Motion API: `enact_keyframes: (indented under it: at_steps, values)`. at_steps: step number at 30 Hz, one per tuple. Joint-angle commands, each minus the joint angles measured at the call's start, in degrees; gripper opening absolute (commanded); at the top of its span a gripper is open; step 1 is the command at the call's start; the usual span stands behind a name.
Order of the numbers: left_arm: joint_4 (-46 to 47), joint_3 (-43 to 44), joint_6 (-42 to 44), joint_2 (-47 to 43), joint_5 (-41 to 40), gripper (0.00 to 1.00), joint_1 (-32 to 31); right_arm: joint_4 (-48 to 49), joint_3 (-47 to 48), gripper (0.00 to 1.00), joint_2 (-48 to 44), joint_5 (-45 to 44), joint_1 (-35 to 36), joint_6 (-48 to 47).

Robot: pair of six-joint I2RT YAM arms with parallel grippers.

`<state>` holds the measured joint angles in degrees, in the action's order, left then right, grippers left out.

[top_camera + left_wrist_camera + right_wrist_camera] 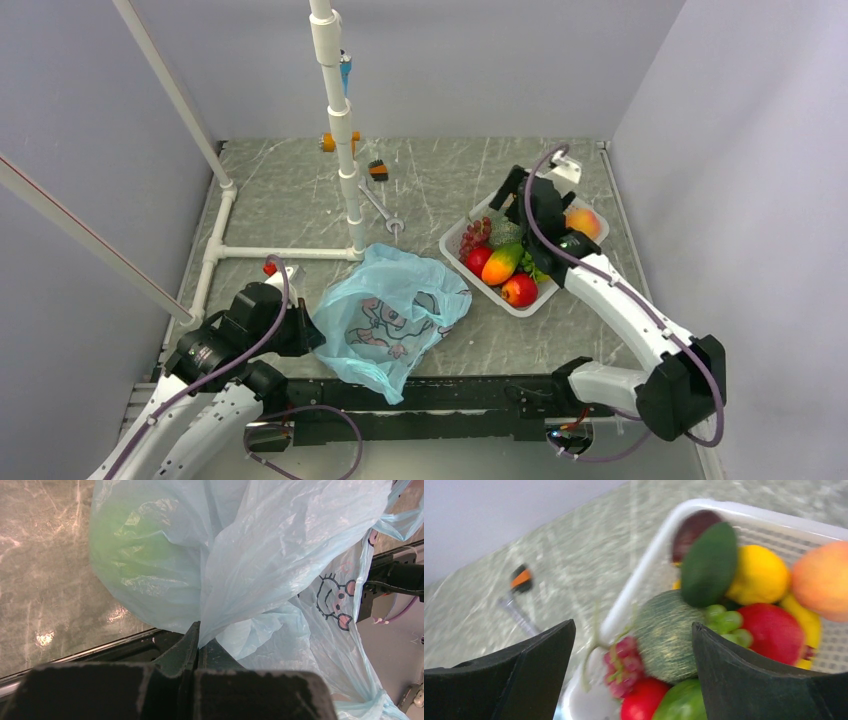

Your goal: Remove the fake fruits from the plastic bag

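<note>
The light-blue plastic bag (390,315) lies on the table in front of the left arm. My left gripper (305,330) is shut on a fold of it; in the left wrist view the fingertips (200,635) pinch the film. A lime-green ball (135,545) shows through the bag. My right gripper (515,190) hangs open and empty over the white basket (455,240). The basket holds the mango (502,264), red-yellow apple (519,290) and peach (583,221). The right wrist view, with the gripper (634,627) open, also shows the avocado (709,562) and green grapes (724,620).
The basket (639,580) also holds a netted melon (666,635), purple grapes (624,662), a lemon (761,575) and a red apple (774,630). A white pipe frame (345,150) stands at the back centre. An orange-black tool (377,170) and a wrench (385,215) lie near it.
</note>
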<state>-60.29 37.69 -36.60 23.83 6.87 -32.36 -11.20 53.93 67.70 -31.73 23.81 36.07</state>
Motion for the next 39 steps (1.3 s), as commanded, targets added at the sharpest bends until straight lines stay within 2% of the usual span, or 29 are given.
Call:
enact_keyframes:
  at_steps: [1,4,11,14,19,23,28,32,39]
  values:
    - [1.8,0.0,0.7,0.1,0.8,0.00,0.2,6.6,0.3,0.88,-3.8,3.7,8.3,-7.9]
    - [1.8,0.1,0.7,-0.1,0.9,0.00,0.3,10.2,-2.2,0.87,-7.2,13.8,12.4,-11.7]
    - [1.8,0.0,0.7,-0.3,0.8,0.00,0.2,24.4,-12.1,0.88,-16.2,45.5,19.8,-17.3]
    - [1.9,0.0,0.7,-0.2,0.9,0.00,0.2,23.5,-11.7,0.89,-14.8,53.7,26.5,-20.6]
    - [1.8,0.0,0.6,-0.8,0.5,0.00,0.2,22.0,-8.9,0.86,-7.1,50.1,40.4,-24.1]
    - [1.7,0.1,0.5,-0.6,0.5,0.00,0.2,23.2,-7.3,0.82,0.8,44.5,46.2,-25.3]
    - [1.4,1.2,1.1,-0.6,0.6,0.00,0.2,24.4,-5.8,0.73,9.9,36.5,48.7,-25.4]
    - [2.2,4.7,0.9,-1.4,2.2,0.00,0.2,29.6,-7.3,0.69,15.3,30.2,48.9,-22.9]
    - [6.4,9.8,0.8,-1.2,4.0,0.00,0.2,35.4,-5.4,0.68,22.9,28.6,49.4,-21.9]
